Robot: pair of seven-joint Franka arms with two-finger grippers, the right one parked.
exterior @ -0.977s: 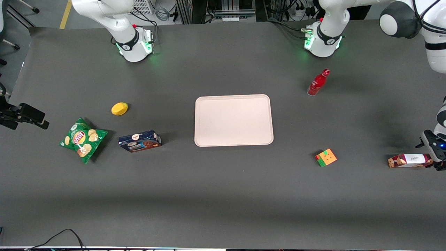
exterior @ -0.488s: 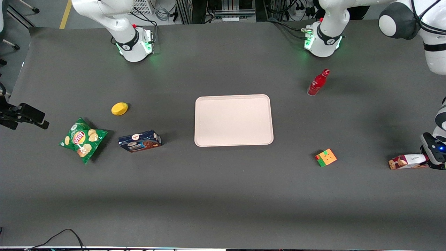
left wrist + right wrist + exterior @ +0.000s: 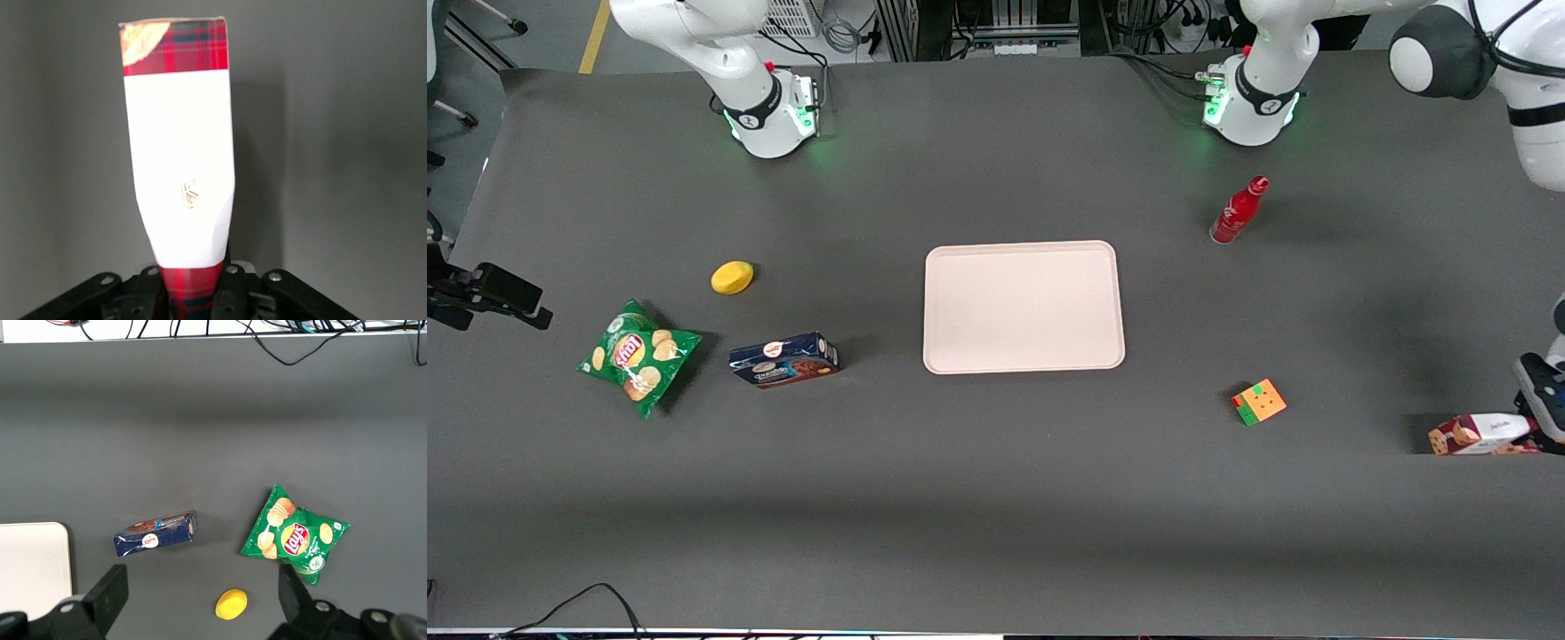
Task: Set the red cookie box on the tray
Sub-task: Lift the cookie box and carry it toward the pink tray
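The red cookie box [image 3: 1476, 434] hangs off the mat at the working arm's end of the table, its cookie-picture end pointing toward the tray. My left gripper [image 3: 1538, 418] is shut on its other end. In the left wrist view the red cookie box [image 3: 180, 153] sticks out from between the fingers [image 3: 237, 293], showing its white label band and red tartan end, and my gripper [image 3: 195, 297] pinches the tartan end. The pale pinkish-beige tray [image 3: 1024, 307] lies flat at the table's middle, well away from the box, with nothing on it.
A coloured cube [image 3: 1259, 402] lies between the box and the tray. A red bottle [image 3: 1238, 211] stands nearer the arm bases. A dark-blue cookie box [image 3: 783, 359], a green chip bag [image 3: 638, 356] and a yellow lemon [image 3: 732, 276] lie toward the parked arm's end.
My gripper has lifted the red cookie box off the mat and carried it nearer the front camera; the box now shows foreshortened. Nothing else has moved.
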